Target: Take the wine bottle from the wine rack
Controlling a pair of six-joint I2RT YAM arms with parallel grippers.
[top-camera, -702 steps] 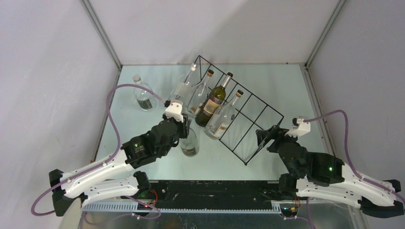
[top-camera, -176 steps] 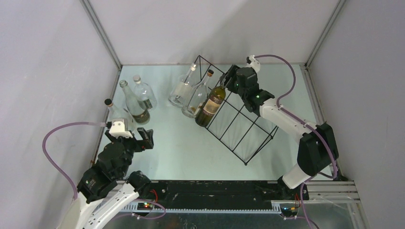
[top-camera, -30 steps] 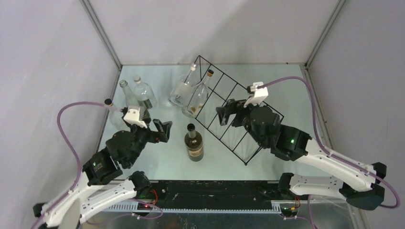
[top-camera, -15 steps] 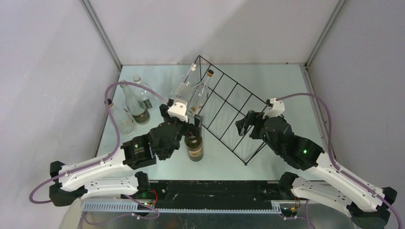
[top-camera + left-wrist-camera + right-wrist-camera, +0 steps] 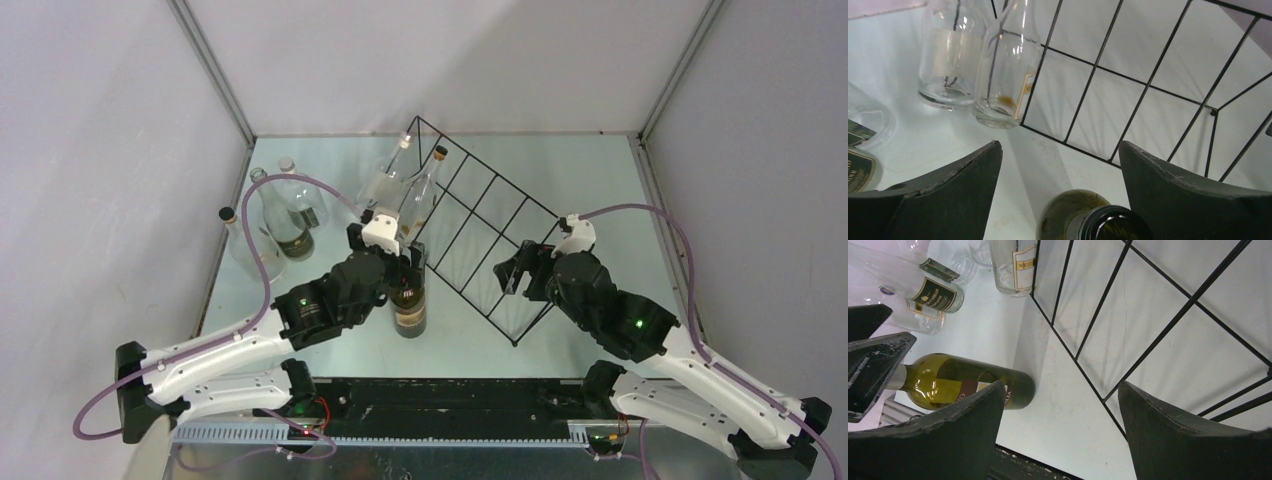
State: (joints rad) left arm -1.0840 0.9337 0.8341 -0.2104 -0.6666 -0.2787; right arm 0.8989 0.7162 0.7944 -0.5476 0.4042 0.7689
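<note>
The wine bottle (image 5: pixel 408 315), dark green with a pale label, stands upright on the table just off the near-left side of the wine rack (image 5: pixel 500 179). My left gripper (image 5: pixel 404 268) is open and straddles the bottle's neck. In the left wrist view the bottle's open mouth and shoulder (image 5: pixel 1083 215) sit low between the wide fingers, closer to the right one and touching neither. My right gripper (image 5: pixel 513 272) is open and empty beside the rack's near end. In the right wrist view the green bottle (image 5: pixel 963 382) shows to the left of the rack's wires (image 5: pixel 1075 359).
Two clear bottles (image 5: pixel 383 190) (image 5: pixel 415 205) lie in the rack's far-left compartments, their bases on the table (image 5: pixel 945 50) (image 5: pixel 1005 75). Three more clear bottles (image 5: pixel 275 215) stand together by the left wall. The black rail runs along the near edge (image 5: pixel 450 395).
My left arm has swung in from the left, and its open gripper has come over the green bottle's neck. My right gripper has drawn back from the bottle to the rack's near end.
</note>
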